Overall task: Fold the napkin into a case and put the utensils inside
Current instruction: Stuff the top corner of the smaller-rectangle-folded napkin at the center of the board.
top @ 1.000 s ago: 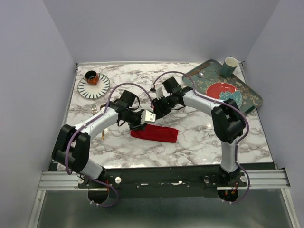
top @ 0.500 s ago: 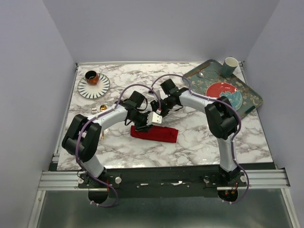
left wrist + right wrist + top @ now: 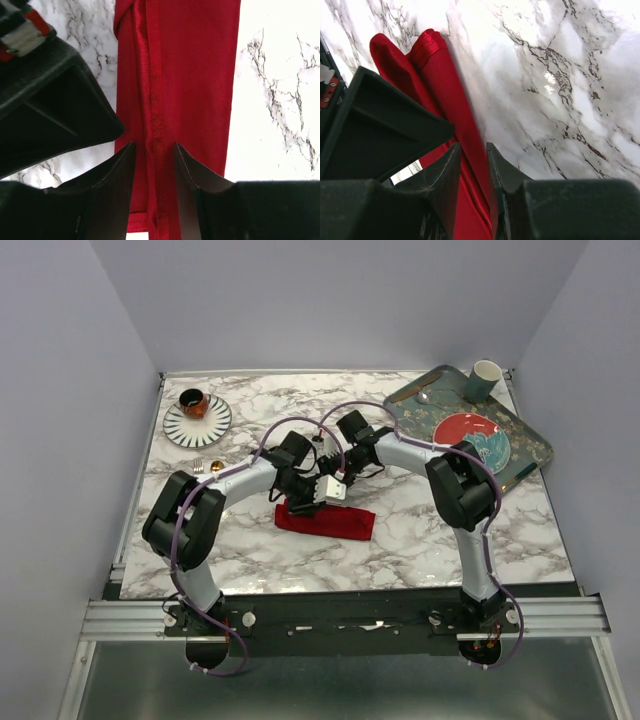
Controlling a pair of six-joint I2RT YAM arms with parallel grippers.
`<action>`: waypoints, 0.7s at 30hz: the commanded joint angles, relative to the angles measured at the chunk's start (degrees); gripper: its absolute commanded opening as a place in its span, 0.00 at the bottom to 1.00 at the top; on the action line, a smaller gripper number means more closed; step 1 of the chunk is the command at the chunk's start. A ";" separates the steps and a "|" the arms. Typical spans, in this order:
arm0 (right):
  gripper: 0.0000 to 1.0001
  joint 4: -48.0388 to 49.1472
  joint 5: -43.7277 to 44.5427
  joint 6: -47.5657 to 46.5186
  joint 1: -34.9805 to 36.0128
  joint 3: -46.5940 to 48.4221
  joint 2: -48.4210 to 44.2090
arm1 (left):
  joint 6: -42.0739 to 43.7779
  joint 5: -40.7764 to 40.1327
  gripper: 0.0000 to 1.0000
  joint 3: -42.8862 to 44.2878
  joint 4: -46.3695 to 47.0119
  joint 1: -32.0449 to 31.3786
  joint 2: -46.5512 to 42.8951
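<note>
Marble surface (image 3: 430,540) carries the napkin (image 3: 340,523), folded into a strip near its middle. The left fingers (image 3: 112,190) are still closing around its hem ridge and the right fingers (image 3: 442,185) are still closing at its edge. Both arms bend inward, their wrists meeting over the strip's left end.

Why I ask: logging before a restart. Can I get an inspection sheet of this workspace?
Surface: marble table, glossy.
Job's things: napkin folded into a strip, centre; fork and spoon far left, outside it.
Clutter: cup on striped plate; tray with red plate, mug.
Grippers: left claw and right claw each partly open at the napkin, closing.
Cables: purple cables loop free, off the napkin.
Surroundings: plain walls.
</note>
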 commanded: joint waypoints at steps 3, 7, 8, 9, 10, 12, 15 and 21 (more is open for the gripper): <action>0.30 -1.37 -3.68 -0.64 0.28 -0.91 1.92 | 1.13 -0.73 0.43 1.59 -2.60 -0.88 1.79; 0.21 -1.37 -4.21 -0.63 0.46 -1.18 1.92 | 1.12 -1.00 0.36 1.68 -2.95 -1.06 2.05; 0.20 -1.46 -4.30 -0.55 0.63 -1.35 2.00 | 1.13 -0.91 0.34 1.68 -2.95 -1.14 1.97; 0.18 -1.46 -4.47 -0.63 0.63 -1.53 2.00 | 1.04 -0.82 0.31 1.68 -3.04 -1.15 1.79; 0.15 -1.46 -4.65 -0.63 0.72 -1.61 2.00 | 1.12 -0.82 0.27 1.68 -3.04 -1.15 1.70; 0.12 -1.55 -4.82 -0.72 0.90 -1.96 2.00 | 1.13 -0.56 0.23 1.68 -3.13 -1.23 1.18; 0.04 -1.46 -5.09 -0.81 1.25 -2.32 2.00 | 0.78 -0.29 0.16 1.77 -3.04 -1.41 0.65; 0.01 -1.37 -6.23 -1.07 1.51 -3.28 1.48 | -1.42 -0.29 0.06 3.08 -2.51 -1.67 0.91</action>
